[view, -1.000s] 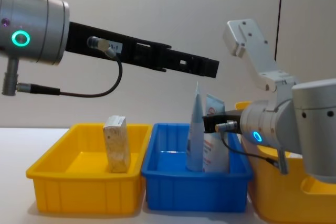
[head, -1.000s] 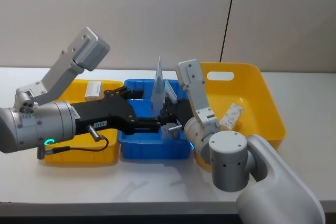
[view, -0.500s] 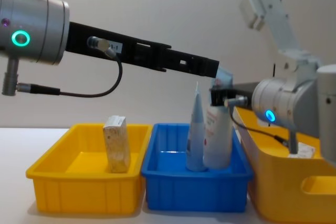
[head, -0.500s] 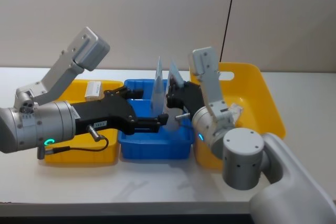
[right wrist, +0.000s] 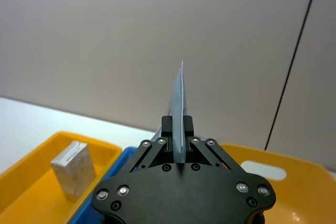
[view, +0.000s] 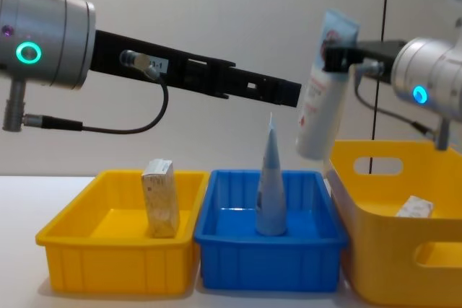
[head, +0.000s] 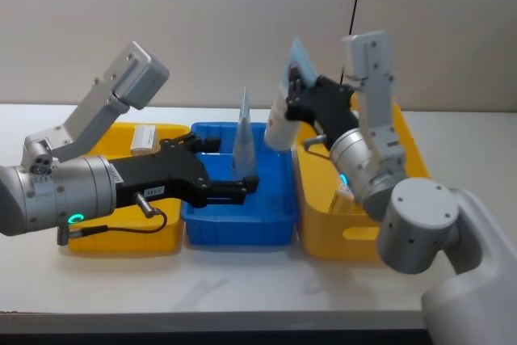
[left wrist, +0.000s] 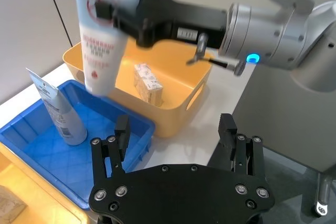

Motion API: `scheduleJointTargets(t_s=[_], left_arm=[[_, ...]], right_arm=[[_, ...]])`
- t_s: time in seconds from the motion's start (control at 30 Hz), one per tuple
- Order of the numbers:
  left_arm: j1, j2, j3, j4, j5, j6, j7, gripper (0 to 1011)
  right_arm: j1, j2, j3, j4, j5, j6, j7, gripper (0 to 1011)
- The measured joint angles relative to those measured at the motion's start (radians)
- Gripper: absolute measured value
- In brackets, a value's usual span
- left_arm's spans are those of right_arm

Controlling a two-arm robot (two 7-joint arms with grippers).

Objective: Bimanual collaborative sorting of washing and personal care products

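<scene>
My right gripper is shut on the flat end of a pale blue tube with red print. The tube hangs tilted in the air over the gap between the blue bin and the right yellow bin; it shows as the held tube from the chest. A second pale blue tube stands upright in the blue bin. My left gripper hovers open above the blue bin, holding nothing. A tan speckled pack stands in the left yellow bin. A white pack lies in the right yellow bin.
The three bins stand side by side on a white table, close to a plain wall. My left forearm stretches across above the left yellow bin and the blue bin. A dark cable runs down the wall behind the right bin.
My right gripper has lifted its tube out of the blue bin, up and to the right toward the right yellow bin. The left arm has not moved.
</scene>
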Motion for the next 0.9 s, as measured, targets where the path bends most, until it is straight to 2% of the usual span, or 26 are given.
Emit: scheduleJointTargets(t_s=[0.27, 0.5, 0.9], left_arm=[[0.000, 0.000, 0.000, 0.000, 0.000, 0.000, 0.000, 1001], [0.000, 0.000, 0.000, 0.000, 0.000, 0.000, 0.000, 1001], [0.000, 0.000, 0.000, 0.000, 0.000, 0.000, 0.000, 1001]], right_arm=[[0.018, 0.006, 0.051, -0.018, 0.008, -0.034, -0.005, 79], [0.038, 0.008, 0.079, -0.006, 0.009, -0.037, -0.013, 79], [0.091, 0.018, 0.101, 0.089, -0.008, -0.007, -0.013, 79]])
